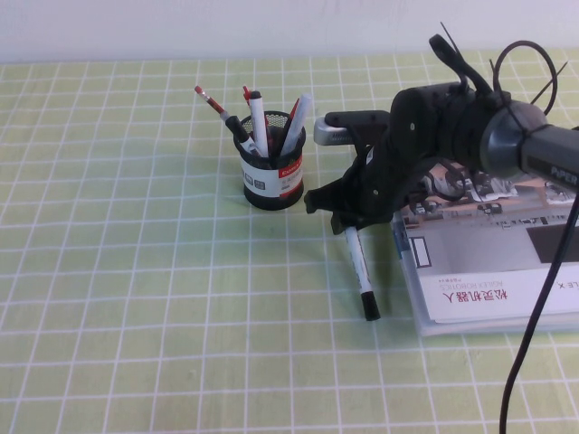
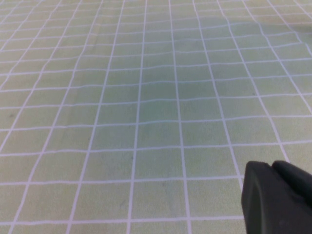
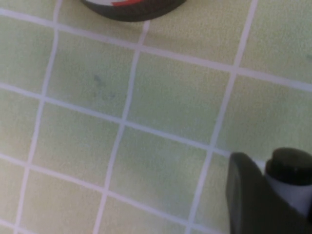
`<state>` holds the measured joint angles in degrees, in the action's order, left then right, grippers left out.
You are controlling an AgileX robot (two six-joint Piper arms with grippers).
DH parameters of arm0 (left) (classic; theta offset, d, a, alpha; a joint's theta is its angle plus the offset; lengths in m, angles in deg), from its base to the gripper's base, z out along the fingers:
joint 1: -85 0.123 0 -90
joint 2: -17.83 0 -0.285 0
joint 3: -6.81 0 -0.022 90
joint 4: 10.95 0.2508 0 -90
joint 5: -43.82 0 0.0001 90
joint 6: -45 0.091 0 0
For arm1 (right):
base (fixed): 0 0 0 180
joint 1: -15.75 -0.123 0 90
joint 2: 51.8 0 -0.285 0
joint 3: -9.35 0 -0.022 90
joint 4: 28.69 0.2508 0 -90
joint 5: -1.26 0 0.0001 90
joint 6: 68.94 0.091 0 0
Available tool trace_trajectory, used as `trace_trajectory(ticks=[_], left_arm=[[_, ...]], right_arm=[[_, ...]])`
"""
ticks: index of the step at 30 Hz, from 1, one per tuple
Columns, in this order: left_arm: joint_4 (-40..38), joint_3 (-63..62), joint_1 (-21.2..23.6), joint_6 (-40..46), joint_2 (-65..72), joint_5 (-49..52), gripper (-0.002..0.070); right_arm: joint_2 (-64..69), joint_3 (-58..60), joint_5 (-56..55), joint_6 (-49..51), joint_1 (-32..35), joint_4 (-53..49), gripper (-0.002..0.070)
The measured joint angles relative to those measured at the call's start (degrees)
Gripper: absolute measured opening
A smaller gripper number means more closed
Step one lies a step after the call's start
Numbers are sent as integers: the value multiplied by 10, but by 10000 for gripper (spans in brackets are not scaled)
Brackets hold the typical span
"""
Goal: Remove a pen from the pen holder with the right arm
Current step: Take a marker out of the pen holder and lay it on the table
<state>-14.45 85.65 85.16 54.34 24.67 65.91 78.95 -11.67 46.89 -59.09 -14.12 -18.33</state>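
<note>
A black mesh pen holder (image 1: pixel 271 172) with several pens in it stands on the green checked mat, left of my right arm. My right gripper (image 1: pixel 351 215) is just right of the holder and is shut on a white marker pen (image 1: pixel 358 267). The marker slants down from the gripper, its black cap (image 1: pixel 369 307) at or just above the mat. In the right wrist view, the marker's black end (image 3: pixel 291 168) sits against a dark finger (image 3: pixel 246 195), and the holder's base (image 3: pixel 131 7) shows at the edge. My left gripper (image 2: pixel 275 197) appears only in the left wrist view, over bare mat.
A clear case with a printed booklet (image 1: pixel 488 271) lies on the mat under my right arm, close to the marker's right. A black cable (image 1: pixel 543 316) hangs down at the right edge. The white wall (image 1: pixel 226 27) bounds the far side.
</note>
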Motion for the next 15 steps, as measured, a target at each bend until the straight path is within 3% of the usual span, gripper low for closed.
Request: trace_trajectory(ticks=[6, 15], left_arm=[[0, 0, 0, 0, 0, 0, -6], [0, 0, 0, 0, 0, 0, -6]], right_arm=[[6, -1, -5, -1, 1, 0, 105], [6, -1, -5, -2, 1, -1, 237]])
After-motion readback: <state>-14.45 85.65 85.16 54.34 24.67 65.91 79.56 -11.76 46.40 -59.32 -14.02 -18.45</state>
